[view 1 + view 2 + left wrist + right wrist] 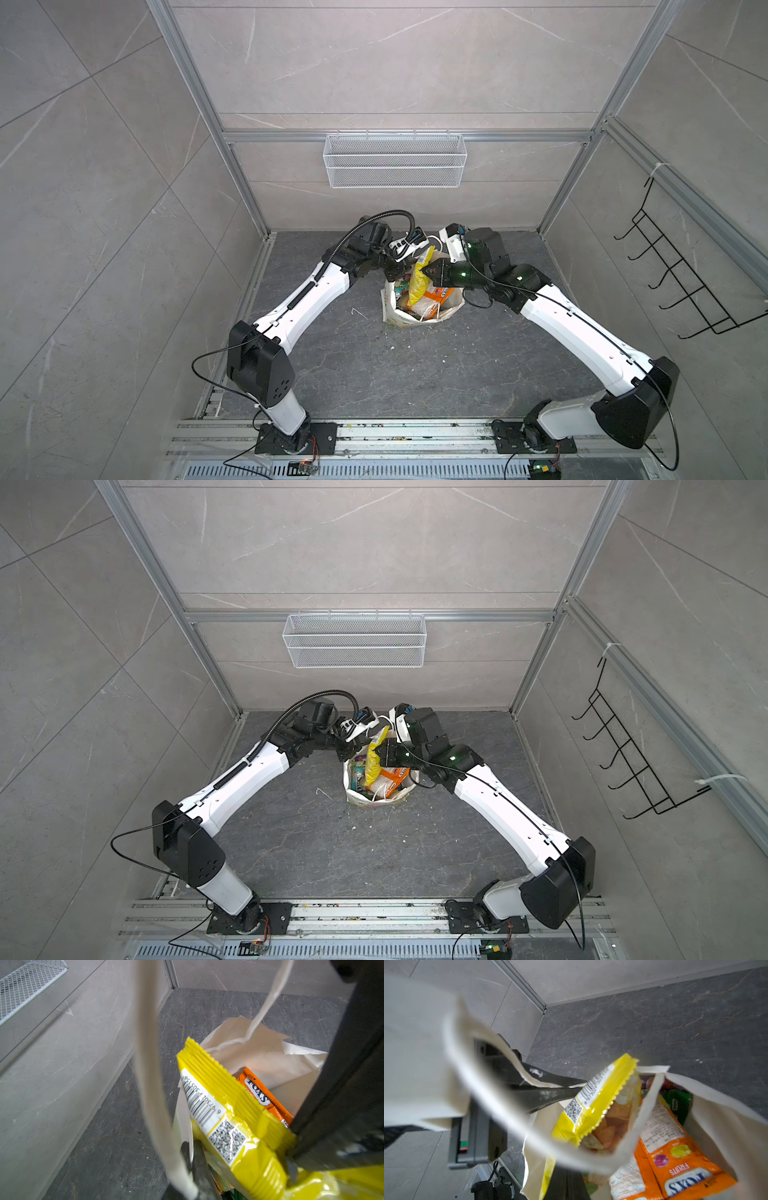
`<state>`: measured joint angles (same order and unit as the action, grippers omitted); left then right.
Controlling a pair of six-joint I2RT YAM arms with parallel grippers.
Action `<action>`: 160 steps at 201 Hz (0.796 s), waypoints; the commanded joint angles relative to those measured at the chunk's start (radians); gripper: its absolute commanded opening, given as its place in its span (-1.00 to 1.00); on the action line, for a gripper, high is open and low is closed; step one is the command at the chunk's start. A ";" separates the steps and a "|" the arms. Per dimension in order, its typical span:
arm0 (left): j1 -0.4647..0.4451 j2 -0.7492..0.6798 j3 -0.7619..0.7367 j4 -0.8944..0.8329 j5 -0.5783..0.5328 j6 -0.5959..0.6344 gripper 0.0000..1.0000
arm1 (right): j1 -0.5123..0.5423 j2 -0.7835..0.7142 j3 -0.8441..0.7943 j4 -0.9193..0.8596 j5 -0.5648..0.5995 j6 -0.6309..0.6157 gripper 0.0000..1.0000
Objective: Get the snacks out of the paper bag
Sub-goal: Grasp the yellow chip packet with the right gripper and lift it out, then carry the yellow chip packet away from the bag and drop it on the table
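The white paper bag (395,318) (357,796) stands open on the dark floor, with several snacks inside. A yellow pouch (419,279) (372,766) (224,1105) (596,1101) sticks up out of its mouth. My right gripper (424,272) (379,754) (562,1180) is shut on that pouch's edge. My left gripper (394,272) (347,750) (192,1148) is shut on the bag's rim by a white handle (149,1064). An orange FOX'S pouch (437,296) (262,1095) (685,1167) lies in the bag beside green ones (679,1103).
A white wire mesh basket (395,160) (353,640) hangs on the back wall. A black wire hook rack (681,270) is fixed to the right wall. Small white crumbs (359,312) dot the floor around the bag.
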<state>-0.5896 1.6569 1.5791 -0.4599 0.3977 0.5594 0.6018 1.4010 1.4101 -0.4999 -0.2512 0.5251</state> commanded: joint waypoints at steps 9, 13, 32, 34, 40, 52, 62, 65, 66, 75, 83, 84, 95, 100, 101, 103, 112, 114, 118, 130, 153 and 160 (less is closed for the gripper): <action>-0.010 -0.043 0.001 0.052 0.084 0.022 -1.00 | 0.003 -0.100 0.036 0.010 0.004 -0.067 -1.00; -0.010 -0.041 0.002 0.052 0.087 0.021 -1.00 | 0.003 -0.108 0.037 0.004 0.007 -0.076 -1.00; -0.011 -0.034 0.011 0.047 0.094 0.023 -1.00 | 0.000 -0.137 0.050 -0.032 0.006 -0.111 -1.00; -0.011 -0.034 0.010 0.047 0.093 0.023 -1.00 | -0.001 -0.139 0.051 -0.034 0.003 -0.115 -1.00; -0.010 -0.033 0.010 0.049 0.094 0.023 -1.00 | -0.004 -0.148 0.055 -0.044 0.001 -0.124 -1.00; -0.010 -0.033 0.011 0.048 0.094 0.023 -1.00 | -0.010 -0.162 0.062 -0.057 -0.005 -0.139 -1.00; -0.010 -0.035 0.010 0.047 0.095 0.023 -1.00 | -0.016 -0.171 0.074 -0.070 -0.017 -0.155 -1.00; -0.011 -0.036 0.009 0.046 0.094 0.023 -1.00 | -0.018 -0.175 0.077 -0.074 -0.018 -0.160 -1.00; -0.011 -0.037 0.009 0.046 0.094 0.023 -1.00 | -0.018 -0.176 0.078 -0.074 -0.019 -0.162 -1.00; -0.010 -0.041 0.007 0.046 0.093 0.023 -1.00 | -0.025 -0.189 0.082 -0.081 -0.023 -0.176 -1.00; -0.011 -0.046 0.001 0.049 0.093 0.024 -1.00 | -0.030 -0.201 0.085 -0.085 -0.024 -0.188 -1.00; -0.010 -0.047 0.000 0.050 0.093 0.024 -1.00 | -0.031 -0.204 0.086 -0.086 -0.023 -0.190 -1.00; -0.010 -0.053 -0.009 0.055 0.093 0.024 -1.00 | -0.042 -0.226 0.086 -0.092 -0.020 -0.206 -1.00; -0.010 -0.055 -0.012 0.057 0.095 0.025 -1.00 | -0.047 -0.236 0.087 -0.092 -0.021 -0.212 -1.00; -0.010 -0.055 -0.013 0.058 0.095 0.025 -1.00 | -0.047 -0.239 0.085 -0.091 -0.023 -0.214 -1.00; -0.010 -0.057 -0.014 0.058 0.095 0.025 -1.00 | -0.050 -0.244 0.087 -0.091 -0.024 -0.217 -1.00; -0.010 -0.057 -0.019 0.057 0.094 0.027 -1.00 | -0.061 -0.261 0.093 -0.096 -0.034 -0.228 -1.00; -0.011 -0.057 -0.018 0.056 0.094 0.027 -1.00 | -0.064 -0.265 0.096 -0.098 -0.038 -0.232 -1.00; -0.010 -0.057 -0.019 0.056 0.095 0.027 -1.00 | -0.068 -0.273 0.102 -0.103 -0.047 -0.238 -1.00; -0.010 -0.057 -0.022 0.058 0.095 0.030 -1.00 | -0.078 -0.298 0.111 -0.108 -0.072 -0.259 -1.00; -0.010 -0.049 -0.023 0.065 0.097 0.030 -1.00 | -0.099 -0.337 0.132 -0.134 -0.067 -0.280 -1.00; -0.010 -0.047 -0.023 0.065 0.097 0.030 -1.00 | -0.111 -0.344 0.138 -0.144 -0.066 -0.284 -1.00</action>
<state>-0.5961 1.6459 1.5589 -0.4385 0.4530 0.5705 0.5194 1.1160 1.4807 -0.6407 -0.3038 0.2955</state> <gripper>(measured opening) 0.047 0.046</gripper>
